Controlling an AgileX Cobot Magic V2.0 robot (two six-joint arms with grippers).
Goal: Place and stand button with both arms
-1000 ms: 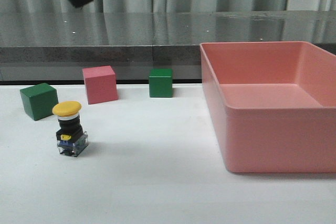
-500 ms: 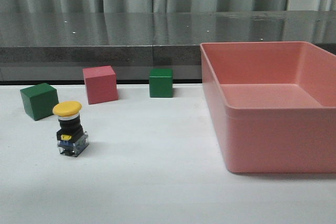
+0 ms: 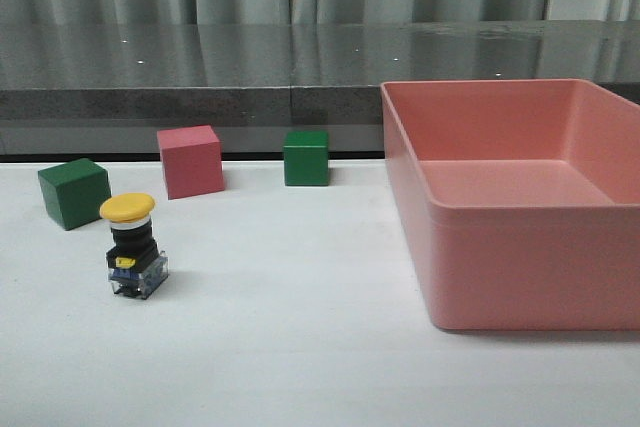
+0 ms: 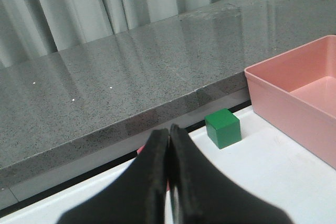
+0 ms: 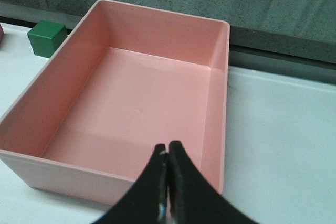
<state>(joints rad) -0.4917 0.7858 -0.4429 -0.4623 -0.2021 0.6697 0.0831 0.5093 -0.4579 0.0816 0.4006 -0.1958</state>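
The button (image 3: 133, 247) stood upright on the white table (image 3: 300, 347) — yellow cap up, clear-blue base down — with nothing touching it. Just behind it we saw a green cube (image 3: 73, 192), then a pink cube (image 3: 190, 160) and a second green cube (image 3: 306, 157); the pink bin (image 3: 520, 247) sat well apart, empty as far as we could see. Our left pincer (image 4: 168, 135) was clenched on nothing, up high, short of the cubes; the right pincer (image 5: 168, 153) was likewise clenched and empty, over the bin. We judged the task essentially done — little remained beyond parking the arms.
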